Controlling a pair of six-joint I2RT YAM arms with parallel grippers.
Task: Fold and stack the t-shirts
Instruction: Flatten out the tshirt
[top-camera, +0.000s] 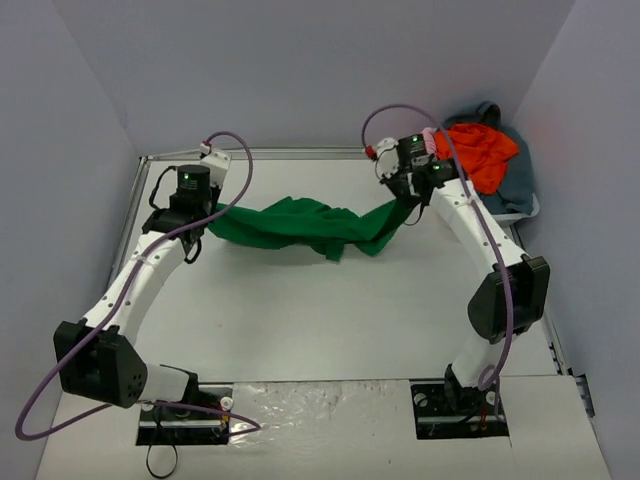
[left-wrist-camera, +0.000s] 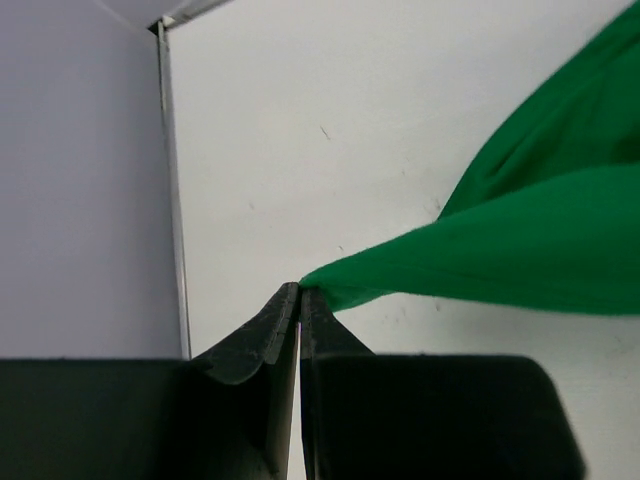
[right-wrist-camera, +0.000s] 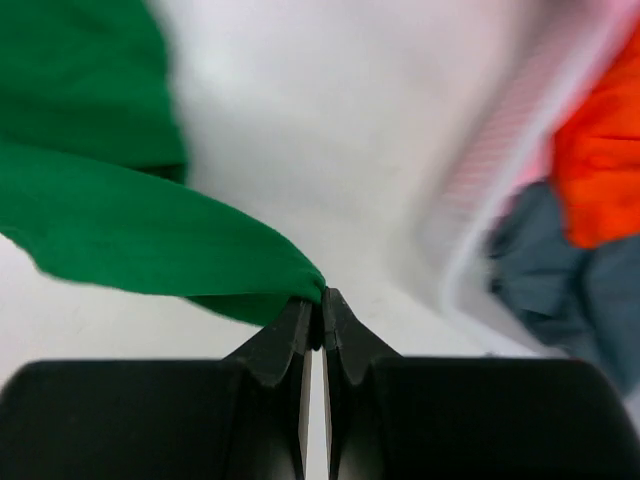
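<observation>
top view: the green t-shirt (top-camera: 300, 225) hangs as a bunched band between the two arms, above the far half of the table (top-camera: 330, 320), with its middle sagging lowest. the left gripper (top-camera: 214, 214) has one end and the right gripper (top-camera: 408, 203) the other. in the far right corner an orange-red shirt (top-camera: 478, 152) lies on a grey-blue shirt (top-camera: 520, 185) in a white tub (top-camera: 518, 214).

left wrist view: the jaws are pressed together on a thin corner of green cloth, right at their tips.

right wrist view: here too the jaws are clamped on a small point of the green shirt. the tub is just beside them, with a pale pink patch (right-wrist-camera: 545, 170) too blurred to name.

risk, as i judge it: both grips are at the very tips, so pulling the arms further apart could slip a corner free. the twisted middle may land creased and spoil the fold. the right arm could snag the pile.

count: two arms, two grippers, one green shirt, one orange-red, one grey-blue, perhaps one pink, one tub.
</observation>
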